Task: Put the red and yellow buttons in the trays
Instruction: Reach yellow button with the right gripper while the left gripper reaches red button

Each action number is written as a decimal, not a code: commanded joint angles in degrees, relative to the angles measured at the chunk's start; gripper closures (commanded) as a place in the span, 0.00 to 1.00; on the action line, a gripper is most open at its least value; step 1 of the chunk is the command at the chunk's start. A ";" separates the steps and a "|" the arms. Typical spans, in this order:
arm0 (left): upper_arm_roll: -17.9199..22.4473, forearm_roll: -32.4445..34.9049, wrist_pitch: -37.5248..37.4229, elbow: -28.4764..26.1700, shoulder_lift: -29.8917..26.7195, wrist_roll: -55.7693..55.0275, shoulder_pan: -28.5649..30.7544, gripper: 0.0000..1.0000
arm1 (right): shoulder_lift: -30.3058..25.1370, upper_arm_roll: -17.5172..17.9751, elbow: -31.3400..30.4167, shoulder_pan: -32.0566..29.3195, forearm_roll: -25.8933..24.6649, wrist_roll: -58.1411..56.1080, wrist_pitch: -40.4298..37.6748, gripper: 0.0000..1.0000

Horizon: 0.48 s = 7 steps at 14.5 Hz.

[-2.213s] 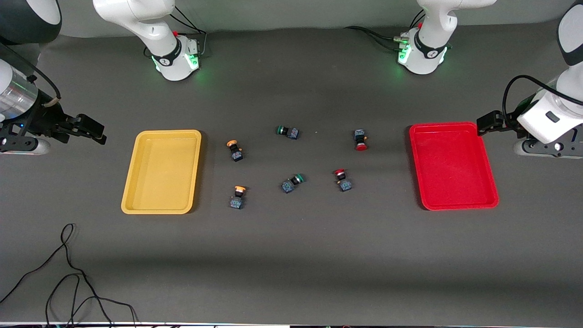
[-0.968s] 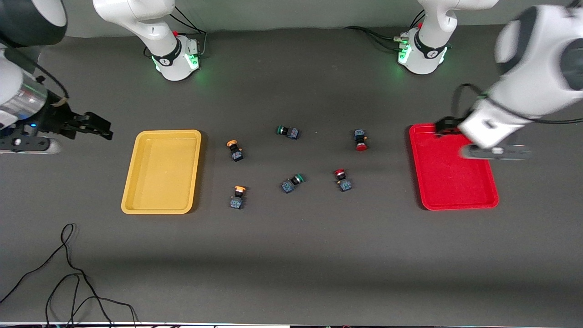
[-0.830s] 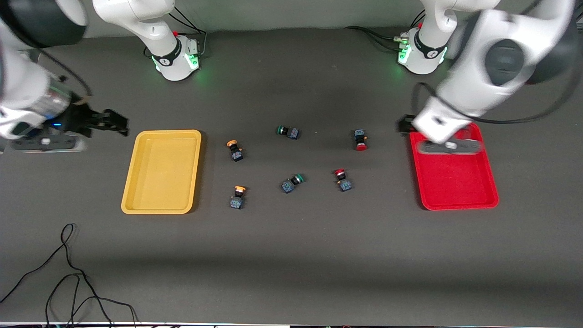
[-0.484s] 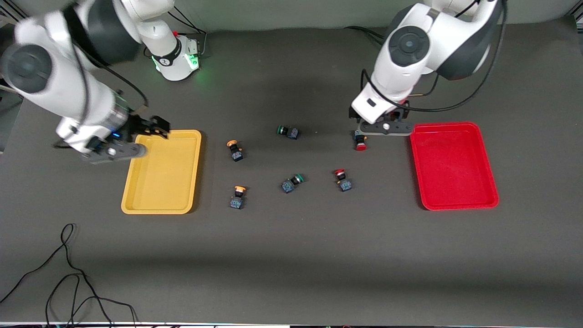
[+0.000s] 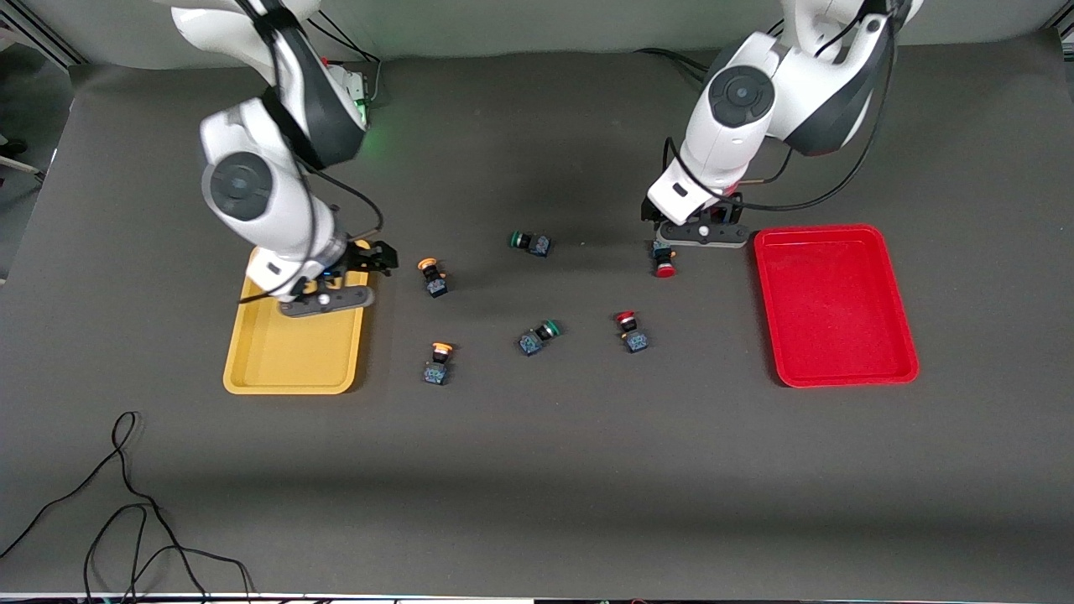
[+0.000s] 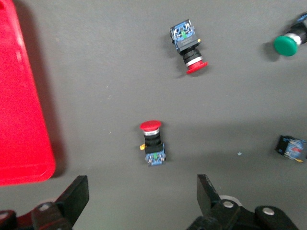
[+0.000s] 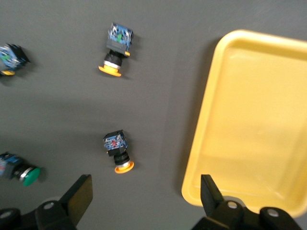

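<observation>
Dark grey cloth covers the table [image 5: 537, 470], and all your things lie on it. Start with the big ones: the yellow tray [image 5: 285, 365] sits toward the right arm's end, and the red tray [image 5: 831, 310] sits toward the left arm's end. Both trays have no buttons in them yet.

Your right gripper [image 5: 379, 258] hangs over the corner of the yellow tray, with its fingers spread wide. Your left gripper [image 6: 142, 199] hangs over the table just beside the red tray, right by a red button, and its fingers are spread wide too.

Now the small things. One red button [image 5: 664, 258] lies under the left gripper, and the other red button [image 5: 629, 330] lies nearer to the front camera. One yellow button [image 5: 433, 276] lies just beside the right gripper, and the other yellow button [image 5: 438, 362] lies nearer to the front camera. Two green buttons [image 5: 530, 242] lie in the middle; leave them alone.

To do this step well, I think you should bring each gripper straight down over its closest button. Line up the fingers so the black body sits between them. Squeeze the body, not the round cap, because the cap looks like it could slip. The buttons lie on their sides, so go slowly or they may roll.
</observation>
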 commanded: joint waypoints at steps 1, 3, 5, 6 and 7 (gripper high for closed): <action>0.99 0.30 8.53 -3.17 5.50 0.15 -2.42 0.00 | 1.96 -0.52 -6.28 3.90 3.36 1.50 9.06 0.00; 0.99 0.30 14.41 -3.17 11.30 -0.29 -2.51 0.00 | 5.64 -0.43 -6.82 4.71 3.46 1.59 11.80 0.00; 0.99 0.39 18.64 -3.17 15.44 -0.56 -2.43 0.00 | 8.72 -0.52 -6.90 7.95 3.81 2.11 14.27 0.00; 1.08 0.65 19.53 -3.17 16.85 -0.56 -2.34 0.00 | 9.87 -0.52 -7.60 8.48 3.81 3.33 15.76 0.00; 1.08 0.74 20.67 -3.17 17.91 -0.56 -2.34 0.00 | 10.83 -0.43 -8.30 8.49 3.81 3.52 17.69 0.00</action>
